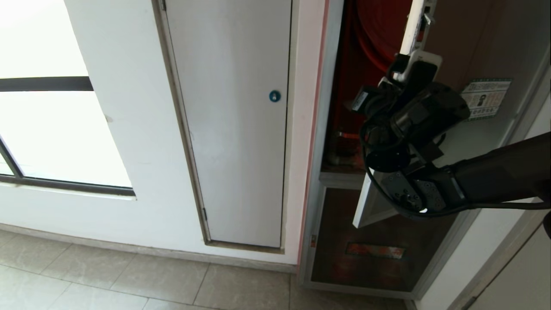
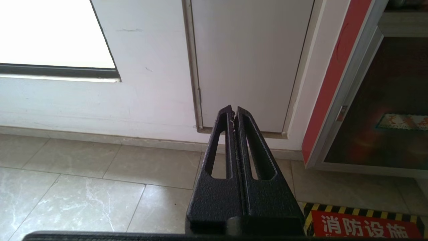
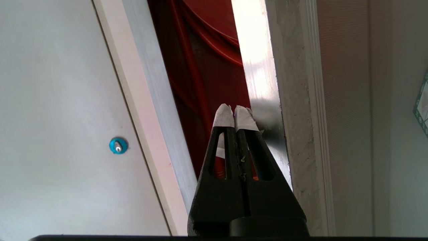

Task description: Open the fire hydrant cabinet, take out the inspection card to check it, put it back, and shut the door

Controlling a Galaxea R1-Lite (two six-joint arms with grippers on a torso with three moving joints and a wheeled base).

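The right gripper [image 3: 235,117], fingers pressed together and holding nothing, sits at the door's [image 1: 482,142] free edge, the fire hydrant cabinet [image 1: 370,51] partly open, card not yet fetched.

The robot's right arm [image 1: 499,176] is matte black, with a looping black cable [image 1: 379,189] and a screw-studded grey wrist plate [image 1: 409,189]; white tape caps its right end effector [image 3: 235,115], while the left end effector [image 2: 233,117] is bare textured black with slotted fingers.
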